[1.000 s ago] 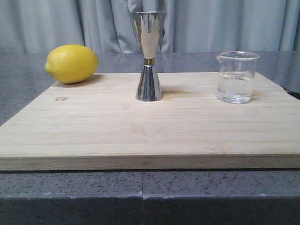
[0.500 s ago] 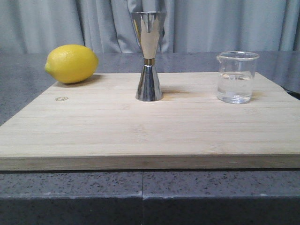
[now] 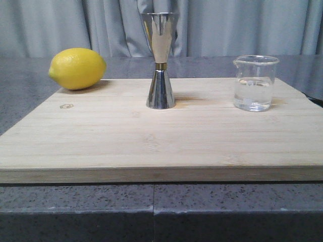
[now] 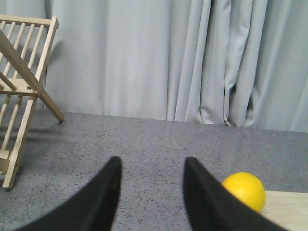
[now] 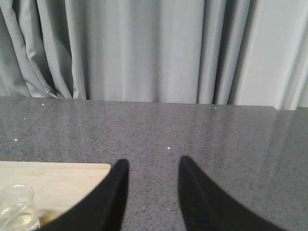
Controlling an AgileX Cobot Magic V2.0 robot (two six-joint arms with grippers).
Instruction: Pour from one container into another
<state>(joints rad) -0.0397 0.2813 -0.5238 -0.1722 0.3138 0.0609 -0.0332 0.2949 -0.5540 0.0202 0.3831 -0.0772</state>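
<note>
On the far left corner of the wooden board sits a lemon. The left tool hangs over bare grey table, jaws wide, holding nothing. The steel jigger stands upright mid-board at the far edge. To its right, well apart, stands the glass beaker, partly filled with clear liquid. The right tool hovers beyond the board's right side, jaws wide and empty.

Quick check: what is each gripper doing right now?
Left gripper: open, holding nothing.
Right gripper: open, holding nothing.
</note>
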